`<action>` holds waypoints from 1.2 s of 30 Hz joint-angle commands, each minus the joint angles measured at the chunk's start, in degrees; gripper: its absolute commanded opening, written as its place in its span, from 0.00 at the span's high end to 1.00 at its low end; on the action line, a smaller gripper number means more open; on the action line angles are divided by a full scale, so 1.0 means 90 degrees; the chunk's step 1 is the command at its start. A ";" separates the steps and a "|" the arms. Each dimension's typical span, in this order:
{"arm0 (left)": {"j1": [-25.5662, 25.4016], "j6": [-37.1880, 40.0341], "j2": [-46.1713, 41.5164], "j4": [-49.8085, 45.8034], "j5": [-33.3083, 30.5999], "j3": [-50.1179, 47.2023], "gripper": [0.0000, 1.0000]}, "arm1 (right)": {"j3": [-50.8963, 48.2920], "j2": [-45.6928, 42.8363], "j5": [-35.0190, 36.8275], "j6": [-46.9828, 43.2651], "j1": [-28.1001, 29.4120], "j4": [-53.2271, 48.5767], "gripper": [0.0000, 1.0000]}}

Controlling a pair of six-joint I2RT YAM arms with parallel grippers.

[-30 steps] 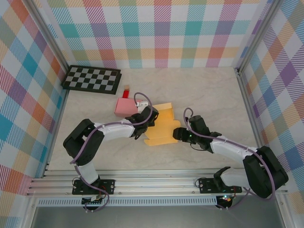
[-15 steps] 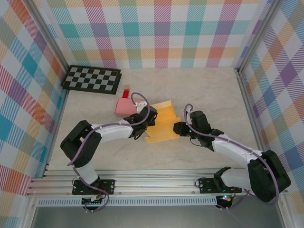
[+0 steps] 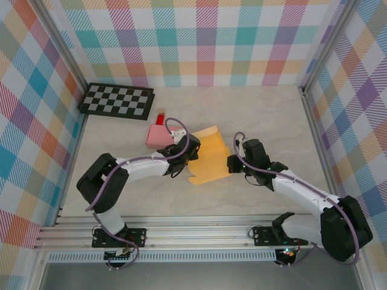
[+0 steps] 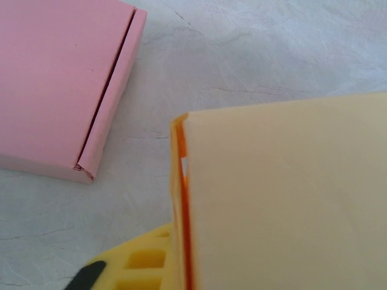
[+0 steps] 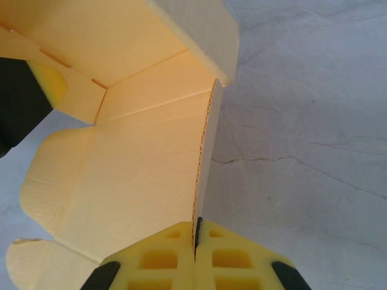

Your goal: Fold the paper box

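A checkerboard (image 3: 118, 100) lies flat in the far left corner of the bench (image 3: 272, 121). To its right, toward the middle of the far edge, a small red object (image 3: 161, 116) sits just beyond a closed pink box (image 3: 159, 136); from above it is too small to name.

The left gripper (image 3: 191, 151) reaches in at the pink box's near right corner, against the left side of the yellow paper box (image 3: 208, 158). In the left wrist view one yellow pad (image 4: 142, 266) sits beside a raised wall of the paper box. The other finger is hidden behind that wall, so I cannot tell whether the fingers are pressed on it or slightly apart.

The paper box rests near the middle of the bench, partly folded, with flaps spread and walls tilted up. At its right edge the right gripper (image 5: 196, 254) has both pads pressed together on the thin edge of an upright panel.
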 commanded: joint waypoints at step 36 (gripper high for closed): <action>0.1340 0.2169 -0.4549 -0.1885 0.1236 -0.0687 0.28 | 0.5421 0.1347 0.3675 -1.4526 0.1482 -0.5759 1.00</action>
